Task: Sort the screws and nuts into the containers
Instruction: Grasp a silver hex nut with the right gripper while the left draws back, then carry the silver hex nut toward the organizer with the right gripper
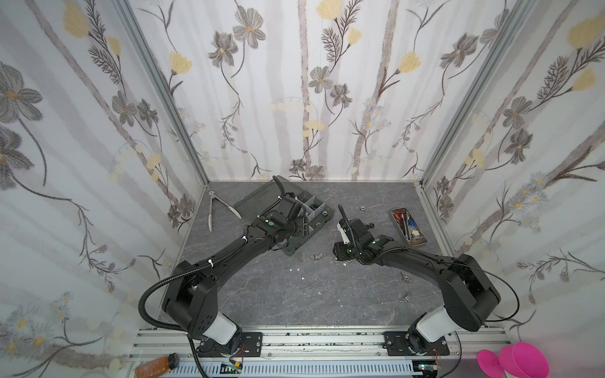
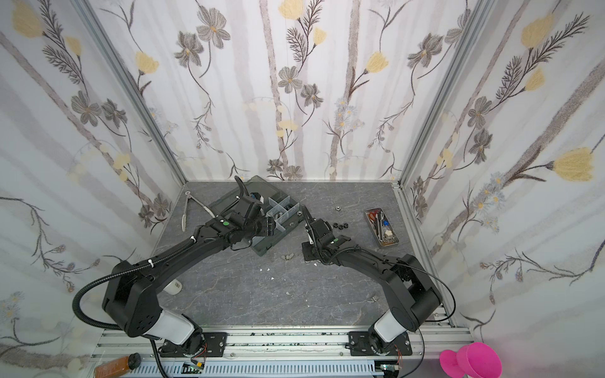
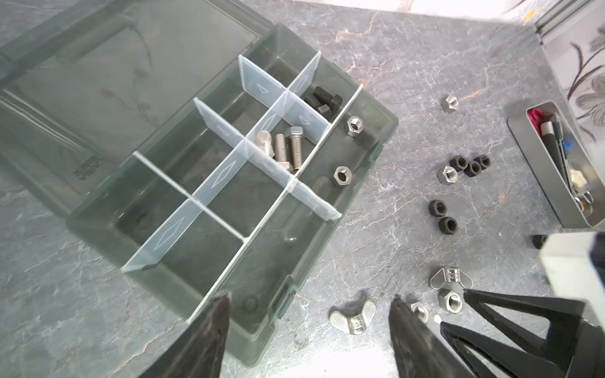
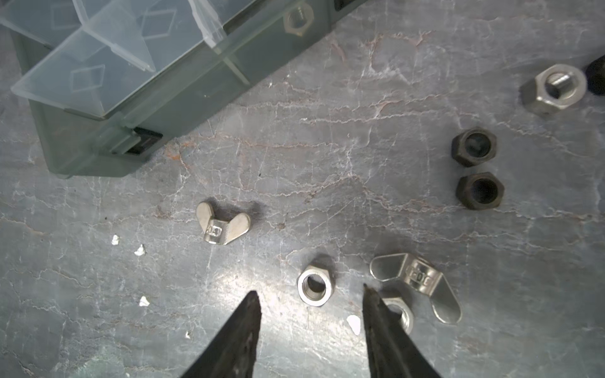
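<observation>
The dark grey organizer box (image 3: 376, 153) lies open, its containers split by pale dividers. One container holds silver screws (image 3: 284, 149), another black screws (image 3: 324, 101), and a long one two silver nuts (image 3: 342, 176). Black nuts (image 3: 469, 165) and silver nuts (image 3: 449, 104) lie loose on the table. My left gripper (image 3: 311, 297) hangs open and empty over the box's near corner. My right gripper (image 4: 310, 291) is open low over the table. A silver nut (image 4: 316, 284) lies at its fingertips, touching neither. A second silver nut (image 4: 401, 314) sits partly behind one finger.
Two wing nuts (image 4: 224, 227) (image 4: 420, 281) lie near the right gripper, with white crumbs (image 4: 353, 324). A narrow metal tray of tools (image 1: 407, 225) stands at the right. Silver tongs (image 1: 211, 209) lie by the left wall. The box lid (image 3: 98, 81) lies flat behind the box.
</observation>
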`<state>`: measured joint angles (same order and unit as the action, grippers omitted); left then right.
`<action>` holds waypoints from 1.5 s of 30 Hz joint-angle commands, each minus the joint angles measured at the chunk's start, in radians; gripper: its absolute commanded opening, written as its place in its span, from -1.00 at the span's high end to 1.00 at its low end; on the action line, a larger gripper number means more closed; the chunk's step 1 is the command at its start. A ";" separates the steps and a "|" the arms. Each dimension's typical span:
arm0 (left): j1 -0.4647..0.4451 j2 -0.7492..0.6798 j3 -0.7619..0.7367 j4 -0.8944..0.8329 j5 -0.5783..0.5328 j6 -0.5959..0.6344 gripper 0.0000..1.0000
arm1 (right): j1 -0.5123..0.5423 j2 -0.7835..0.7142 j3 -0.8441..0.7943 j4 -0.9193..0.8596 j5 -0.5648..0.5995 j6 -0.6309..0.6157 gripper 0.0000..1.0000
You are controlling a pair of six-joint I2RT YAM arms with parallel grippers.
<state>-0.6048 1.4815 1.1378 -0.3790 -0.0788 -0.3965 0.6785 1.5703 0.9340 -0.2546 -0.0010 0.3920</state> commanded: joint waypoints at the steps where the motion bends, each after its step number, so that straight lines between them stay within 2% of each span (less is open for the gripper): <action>1: 0.002 -0.074 -0.081 0.073 -0.018 -0.033 -0.55 | 0.017 0.016 0.019 -0.031 0.045 0.011 -0.05; 12: 0.003 -0.329 -0.326 0.192 -0.049 -0.088 -0.80 | 0.023 0.084 0.010 -0.027 0.060 0.019 -0.06; 28: 0.005 -0.410 -0.406 0.236 -0.101 -0.077 -0.87 | 0.030 0.199 0.054 -0.020 0.044 0.008 0.04; 36: 0.009 -0.416 -0.411 0.242 -0.096 -0.074 -0.88 | 0.052 0.215 0.064 -0.036 0.078 -0.001 0.25; 41: 0.010 -0.420 -0.409 0.244 -0.092 -0.076 -0.88 | 0.062 0.214 0.073 -0.053 0.091 -0.005 0.59; 45: 0.010 -0.426 -0.409 0.240 -0.091 -0.077 -0.89 | 0.067 0.205 0.077 -0.061 0.102 -0.006 0.62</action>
<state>-0.5964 1.0622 0.7292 -0.1608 -0.1638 -0.4713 0.7433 1.7790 1.0042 -0.2768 0.0849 0.3882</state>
